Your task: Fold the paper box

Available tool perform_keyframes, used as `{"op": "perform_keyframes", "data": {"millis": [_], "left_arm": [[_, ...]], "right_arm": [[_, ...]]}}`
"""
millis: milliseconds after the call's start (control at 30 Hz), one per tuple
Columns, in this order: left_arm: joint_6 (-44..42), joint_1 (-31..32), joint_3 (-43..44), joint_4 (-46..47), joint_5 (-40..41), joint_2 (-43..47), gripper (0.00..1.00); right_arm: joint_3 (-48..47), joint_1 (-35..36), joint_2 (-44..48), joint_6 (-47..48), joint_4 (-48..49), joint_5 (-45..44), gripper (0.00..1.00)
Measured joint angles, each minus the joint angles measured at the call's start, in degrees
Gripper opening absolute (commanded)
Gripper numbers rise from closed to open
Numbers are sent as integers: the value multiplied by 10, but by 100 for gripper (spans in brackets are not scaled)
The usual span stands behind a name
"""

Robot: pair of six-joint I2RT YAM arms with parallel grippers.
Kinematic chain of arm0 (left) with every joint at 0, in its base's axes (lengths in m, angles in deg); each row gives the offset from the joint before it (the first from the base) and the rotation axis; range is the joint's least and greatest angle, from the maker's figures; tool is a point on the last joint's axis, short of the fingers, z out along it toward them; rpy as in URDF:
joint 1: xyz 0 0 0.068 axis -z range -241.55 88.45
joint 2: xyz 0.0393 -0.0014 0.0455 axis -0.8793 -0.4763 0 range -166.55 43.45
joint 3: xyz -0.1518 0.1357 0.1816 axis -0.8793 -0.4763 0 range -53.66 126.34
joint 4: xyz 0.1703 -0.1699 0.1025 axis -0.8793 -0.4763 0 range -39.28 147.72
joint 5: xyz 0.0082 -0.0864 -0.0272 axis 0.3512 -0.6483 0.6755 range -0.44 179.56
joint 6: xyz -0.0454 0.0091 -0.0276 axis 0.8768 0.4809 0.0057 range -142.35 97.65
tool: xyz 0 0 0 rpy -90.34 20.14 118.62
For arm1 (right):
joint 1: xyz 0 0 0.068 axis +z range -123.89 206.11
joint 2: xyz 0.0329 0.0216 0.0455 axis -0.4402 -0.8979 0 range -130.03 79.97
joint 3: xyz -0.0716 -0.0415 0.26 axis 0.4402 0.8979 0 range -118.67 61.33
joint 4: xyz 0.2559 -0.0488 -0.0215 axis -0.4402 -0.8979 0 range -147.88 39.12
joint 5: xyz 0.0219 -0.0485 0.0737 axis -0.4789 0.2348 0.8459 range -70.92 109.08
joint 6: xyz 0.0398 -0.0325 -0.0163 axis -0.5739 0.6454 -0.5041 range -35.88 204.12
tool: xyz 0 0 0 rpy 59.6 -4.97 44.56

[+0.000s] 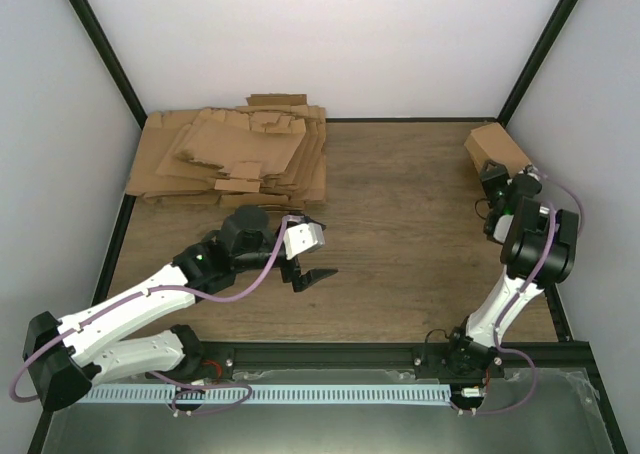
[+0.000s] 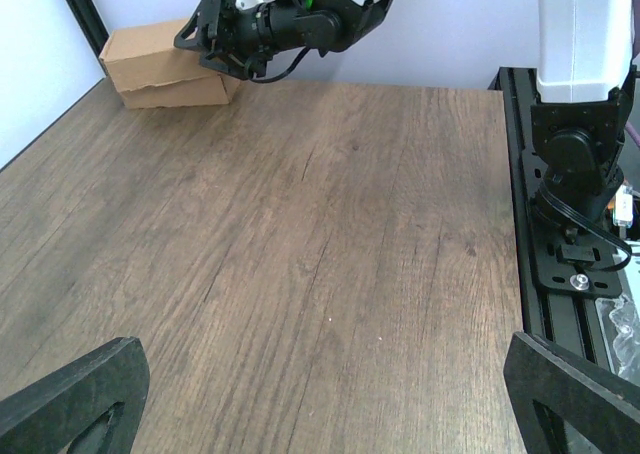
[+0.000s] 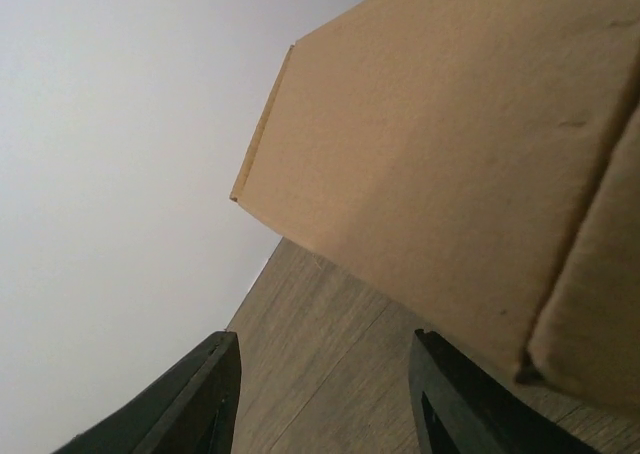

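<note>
The paper box (image 1: 497,148) stands folded into a small brown carton in the far right corner of the wooden table. In the left wrist view the paper box (image 2: 160,66) is at the far left, with my right gripper (image 2: 212,36) right against its near side. My right gripper (image 1: 492,179) is open. In its own view the right gripper (image 3: 325,394) has only bare table between its fingers (image 3: 200,399), and the carton (image 3: 450,154) lies just beyond them, over the right-hand finger. My left gripper (image 1: 310,276) hovers wide open above mid-table, and its fingertips (image 2: 75,399) hold nothing.
A thick heap of flat cardboard sheets (image 1: 235,159) fills the back left corner. Black frame posts (image 1: 545,44) and white walls enclose the table. A black rail (image 2: 565,264) with the right arm's base runs along the near edge.
</note>
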Motion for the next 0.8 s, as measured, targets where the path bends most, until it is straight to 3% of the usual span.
{"op": "perform_keyframes", "data": {"millis": [367, 600, 800], "left_arm": [[5, -5, 0, 0, 1, -3, 100], [23, -16, 1, 0, 19, -10, 100], [71, -36, 11, 6, 73, -33, 100]], "right_arm": [[43, 14, 42, 18, -1, 1, 56], [117, 59, 165, 73, -13, -9, 90], [165, 121, 294, 144, -48, -35, 100]]}}
